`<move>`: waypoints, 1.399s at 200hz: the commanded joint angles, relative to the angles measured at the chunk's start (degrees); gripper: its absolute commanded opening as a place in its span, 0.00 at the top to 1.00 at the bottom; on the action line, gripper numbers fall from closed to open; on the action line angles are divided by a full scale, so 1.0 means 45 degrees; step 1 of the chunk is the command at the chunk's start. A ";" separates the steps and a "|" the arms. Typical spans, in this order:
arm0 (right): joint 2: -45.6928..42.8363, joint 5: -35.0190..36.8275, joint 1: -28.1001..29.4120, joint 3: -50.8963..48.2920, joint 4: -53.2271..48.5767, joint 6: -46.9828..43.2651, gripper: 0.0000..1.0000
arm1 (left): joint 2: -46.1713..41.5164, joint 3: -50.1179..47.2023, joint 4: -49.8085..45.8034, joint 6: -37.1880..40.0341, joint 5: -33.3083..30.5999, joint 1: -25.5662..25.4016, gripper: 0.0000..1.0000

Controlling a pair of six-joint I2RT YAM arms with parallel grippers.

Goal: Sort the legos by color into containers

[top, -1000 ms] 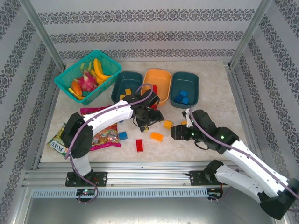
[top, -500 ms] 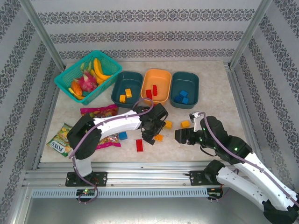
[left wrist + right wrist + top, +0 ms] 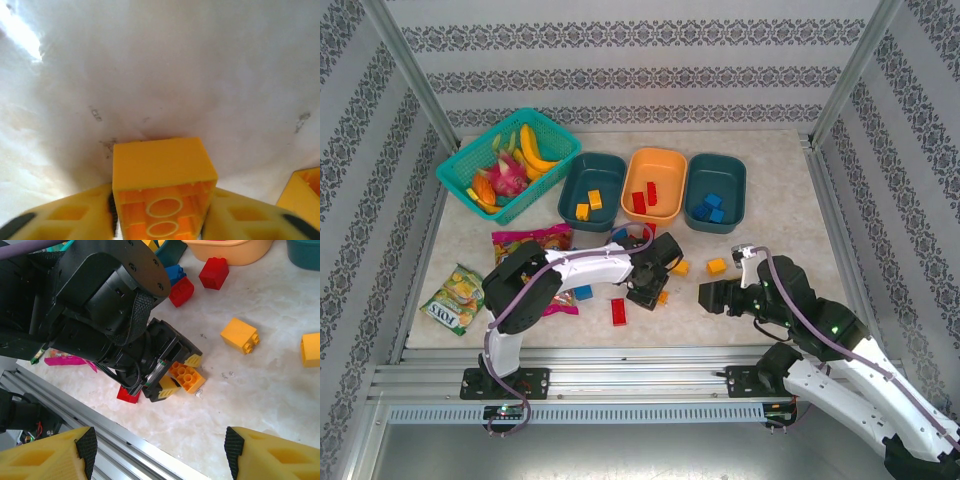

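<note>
My left gripper [image 3: 652, 291] is down on the table in front of the trays, shut on an orange lego [image 3: 161, 172] that fills the gap between its yellow fingers [image 3: 60, 220]. The right wrist view shows that same lego [image 3: 186, 377] gripped by the left gripper [image 3: 176, 374]. My right gripper [image 3: 706, 295] hovers open and holds nothing just to the right, its pads [image 3: 86, 447] wide apart. Loose legos lie around: orange [image 3: 680, 267] [image 3: 717, 266], red [image 3: 619, 312], blue [image 3: 583, 292]. The left teal container [image 3: 595, 172] holds orange bricks, the orange container [image 3: 660, 163] red ones, the right teal container [image 3: 718, 170] blue ones.
A turquoise basket [image 3: 472, 180] of toy fruit stands at the back left. One candy bag lies left of the left arm, another under it. Red bricks [image 3: 214, 273] [image 3: 181, 291] and a blue one [image 3: 174, 274] sit by the orange container. A metal rail [image 3: 620, 375] runs along the near edge.
The left gripper came toward the near edge, dropped onto the orange lego and shut on it. The right gripper drew back slightly and stayed open.
</note>
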 commanded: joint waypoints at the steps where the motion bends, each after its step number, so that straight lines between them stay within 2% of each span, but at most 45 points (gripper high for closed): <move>1: 0.0113 -0.0139 -0.0013 -0.0153 0.0165 0.0216 0.30 | 0.0181 -0.0232 0.0316 -0.1208 -0.0781 -0.0021 0.66; 34: 0.0658 -0.0139 -0.0059 0.0093 0.0568 0.0127 0.30 | -0.0396 0.0579 -0.0927 0.0718 -0.1595 0.0378 0.76; 67: 0.1489 -0.0184 -0.0206 0.0720 0.1276 -0.0143 0.29 | -0.1608 0.1998 -0.3306 0.4245 -0.2567 0.1184 0.79; 88: 0.2383 -0.0618 -0.0360 0.1291 0.2039 -0.0415 0.29 | -0.2517 0.2349 -0.4000 0.7031 -0.3032 0.2184 0.80; 111: 0.3557 -0.1479 -0.0568 0.1666 0.3896 -0.0475 0.29 | -0.2690 0.3017 -0.4218 1.0974 -0.2065 0.4102 0.79; 132: 0.4758 -0.1629 -0.0810 0.2024 0.5722 0.0112 0.26 | -0.1848 0.4477 -0.4698 1.5124 -0.0820 0.5691 0.78; 152: 0.5717 -0.1444 -0.1111 0.1920 0.8035 0.1081 0.22 | -0.0260 0.6697 -0.5773 1.8925 0.0096 0.6556 0.76; 175: 0.6981 -0.1330 -0.1654 0.2197 0.9663 0.2213 0.19 | 0.1642 0.9054 -0.6979 2.1732 0.0576 0.7135 0.76; 209: 0.8640 -0.2103 -0.2226 0.3703 0.9429 0.2236 0.19 | 0.3818 1.1275 -0.8087 2.3704 -0.0234 0.7310 0.76; 280: 0.8915 -0.2268 -0.2339 0.3589 0.9289 0.2478 0.20 | 0.5314 1.1161 -0.7978 2.4520 -0.1038 0.7333 0.72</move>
